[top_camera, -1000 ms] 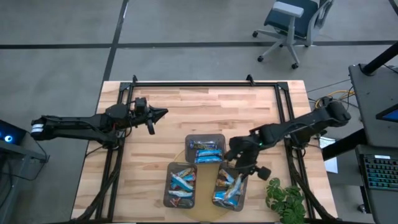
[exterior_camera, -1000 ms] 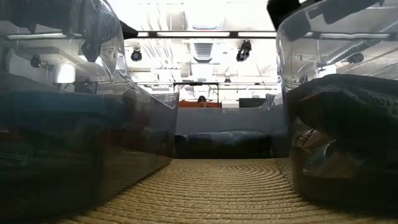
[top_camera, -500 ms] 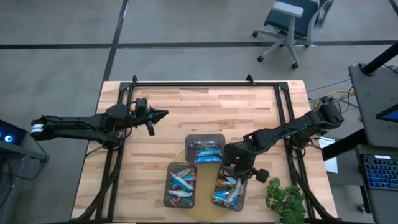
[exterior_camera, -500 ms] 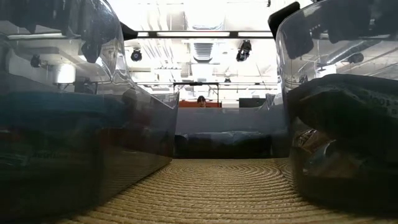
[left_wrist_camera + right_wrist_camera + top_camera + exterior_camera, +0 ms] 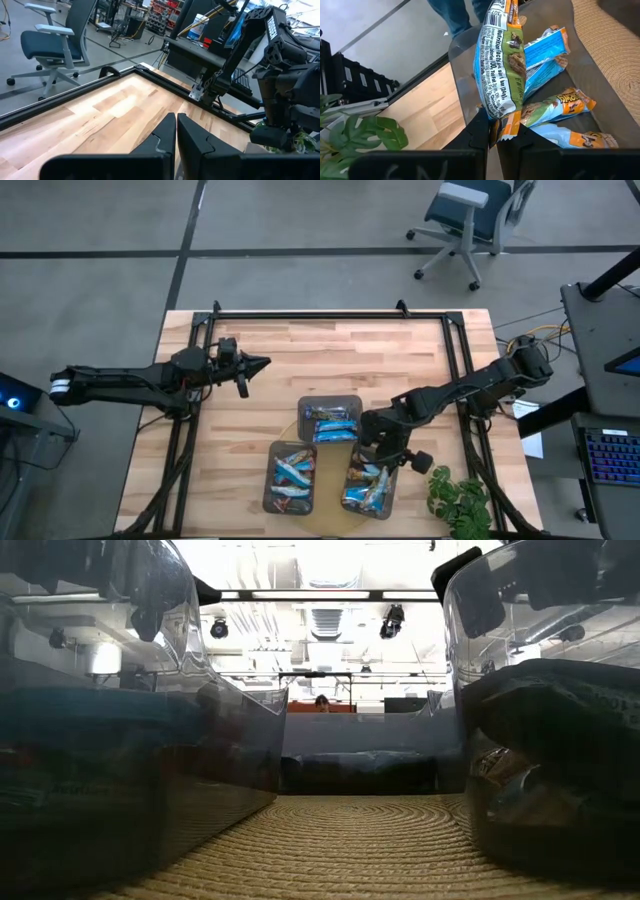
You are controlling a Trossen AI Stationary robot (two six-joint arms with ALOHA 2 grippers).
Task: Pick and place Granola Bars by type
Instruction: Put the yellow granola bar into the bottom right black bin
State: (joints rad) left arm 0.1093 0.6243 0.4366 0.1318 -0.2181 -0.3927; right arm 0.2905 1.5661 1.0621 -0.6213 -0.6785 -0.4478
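Right gripper (image 5: 492, 131) clenched on one granola bar (image 5: 501, 65) by its end, long axis pointing away, above the right-hand tray (image 5: 350, 461) (left gripper (image 5: 176, 131) clenched empty, far off).

A pale wooden table (image 5: 300, 370) fills the middle, black rails (image 5: 330, 314) framing it. A round woven mat (image 5: 350, 840) lies at its near edge under three clear trays (image 5: 331, 402). A leafy plant (image 5: 458, 502) sits at the near right corner, a blue office chair (image 5: 470, 220) far right.
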